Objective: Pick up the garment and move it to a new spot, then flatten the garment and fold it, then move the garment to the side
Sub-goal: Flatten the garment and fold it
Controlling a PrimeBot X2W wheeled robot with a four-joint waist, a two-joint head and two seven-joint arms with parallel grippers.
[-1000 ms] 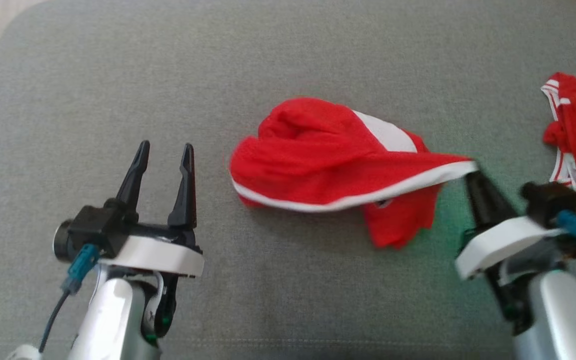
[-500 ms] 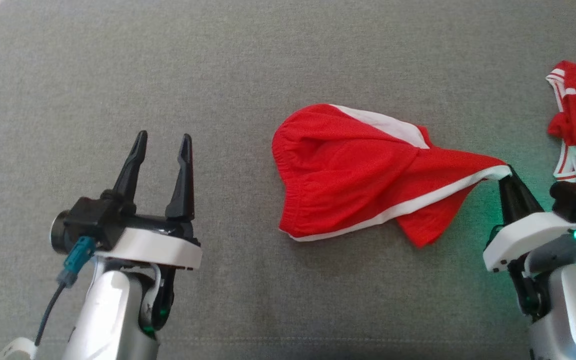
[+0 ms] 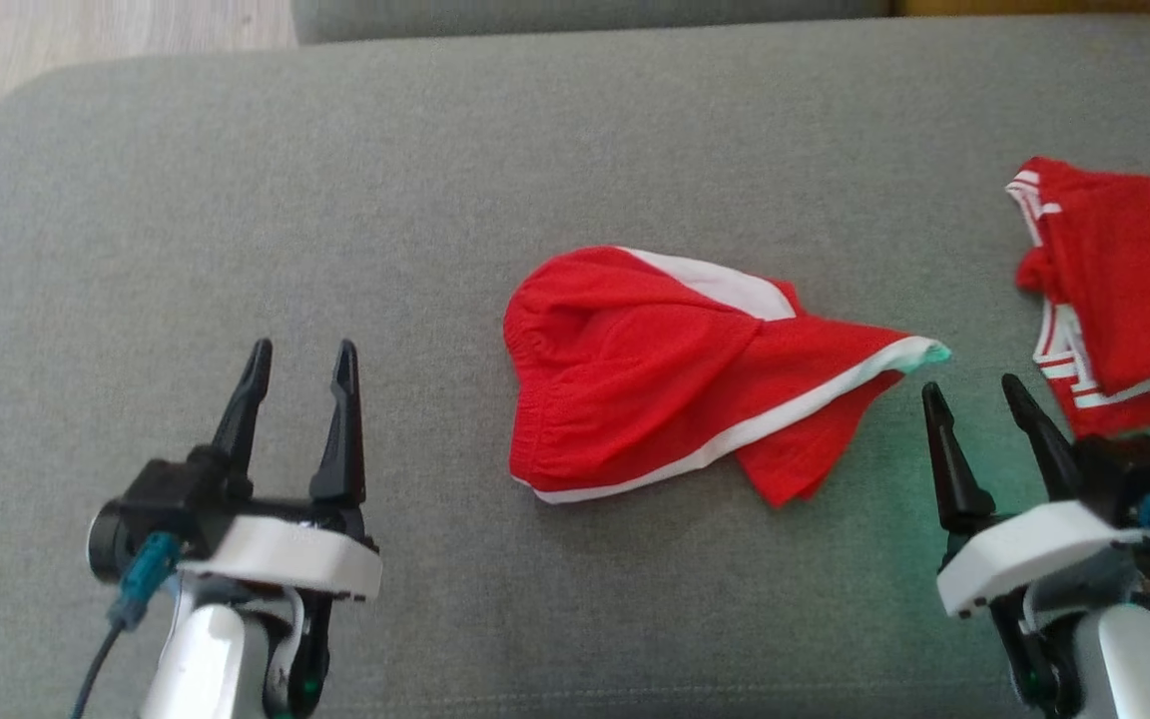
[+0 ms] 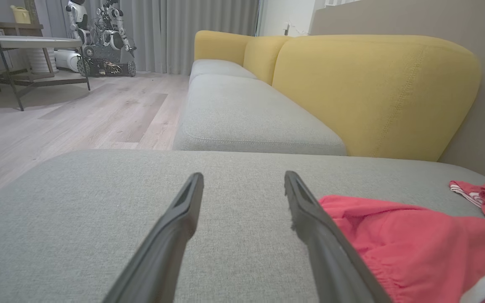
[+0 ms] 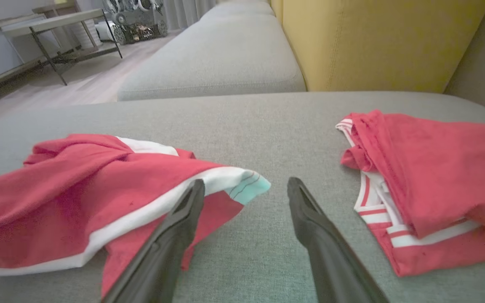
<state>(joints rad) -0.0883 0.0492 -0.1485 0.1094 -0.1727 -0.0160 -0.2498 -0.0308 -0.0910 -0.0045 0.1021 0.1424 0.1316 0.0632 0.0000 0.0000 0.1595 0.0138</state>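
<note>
Garment (image 3: 655, 369) is lying crumpled on the grey sofa seat (image 3: 236, 200), just off centre of the head view toward 3 o'clock. Red shorts with white trim. The elastic waistband is bunching at the 9 o'clock end, and a white-hemmed leg corner is pointing out toward 3 o'clock. One red flap is sticking out from under it at 5 o'clock.

The right tool (image 3: 969, 387) is sitting at 4 o'clock in the head view with its fingers spread wide and nothing between them. Its fingertips are pointing to 12 and stopping just beside the white hem corner. In the right wrist view that corner is lying just ahead of the near fingertip; I cannot tell whether it is touching.

The left tool (image 3: 302, 350) is hovering at 8 o'clock, also wide open and gripping nothing. It is well apart from the garment, which is lying off toward 3 o'clock of it.

A second red garment (image 3: 1114, 300) with white stripes is lying in a loose pile at the 3 o'clock edge, apart from the first, at roughly 1 o'clock from the right tool.

The left wrist view is showing a yellow backrest (image 4: 373, 92) behind the seat and wood floor (image 4: 78, 109) off at 10 o'clock.
</note>
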